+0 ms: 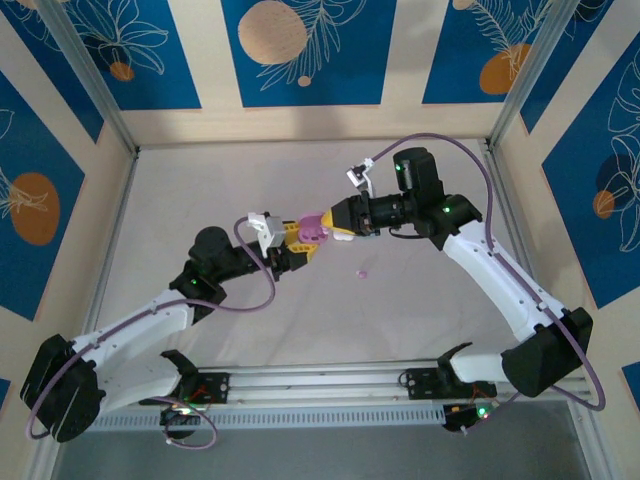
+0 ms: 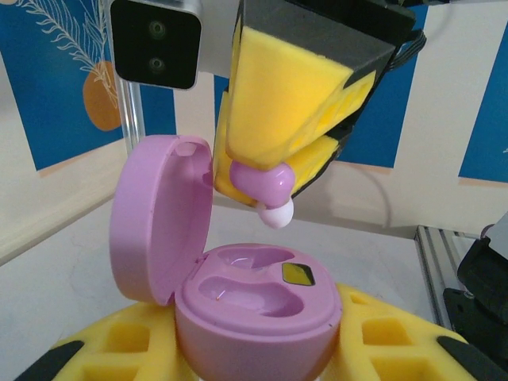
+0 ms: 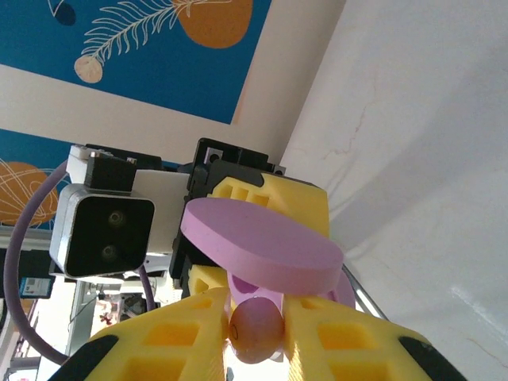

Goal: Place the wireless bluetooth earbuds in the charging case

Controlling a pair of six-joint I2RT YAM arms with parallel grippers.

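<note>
Left wrist view gives the clearest read: the left gripper (image 2: 258,353) is clamped around the lower half of the pink charging case (image 2: 262,317), holding it upright with its lid (image 2: 159,214) swung open to one side. Both moulded sockets (image 2: 246,295) in the case look empty. Just above the case, near but not touching it, the right gripper (image 2: 266,168) is closed narrowly on a pink earbud (image 2: 262,186) pinched between its yellow fingertips, and the bud's pale tip (image 2: 276,216) points down towards the case. In the top external view a second small pink piece (image 1: 362,271), probably the matching bud, lies on the desk (image 1: 420,320) to the right of the case and well apart from it. The step in hand looks like seating the first bud, and no bud is in the case yet. The next move calls for a short descent onto the case, with the bud lined up over one socket and turned to suit its shape, while staying off the open lid. The right gripper should let go only once the bud sits flush in the case, and the left gripper must keep the case steady meanwhile.
</note>
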